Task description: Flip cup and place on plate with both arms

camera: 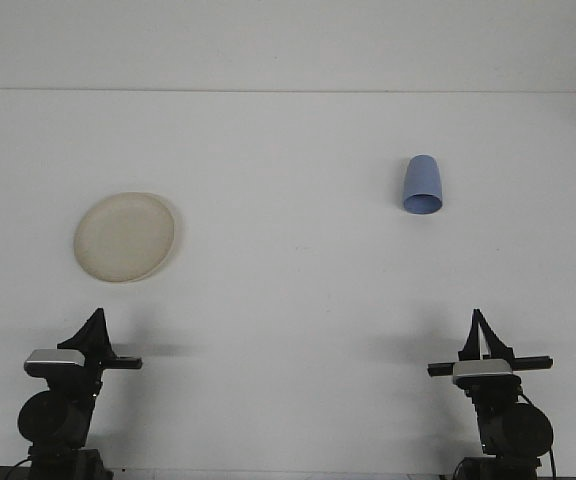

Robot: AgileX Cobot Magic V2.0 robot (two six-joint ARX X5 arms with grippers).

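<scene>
Cup (422,186) inverted toward worktop's far right, untouched; plate (125,237) left. Gripper states can't be told. Next: cup to be grasped.

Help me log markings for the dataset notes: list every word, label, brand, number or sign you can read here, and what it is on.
None can be read.
Blue cup: plain, no print visible.
Cream plate: plain, no marking.
White table: bare, no text.
Left gripper and right gripper: no label visible on their dark housings; anything there is too small to tell.
</scene>
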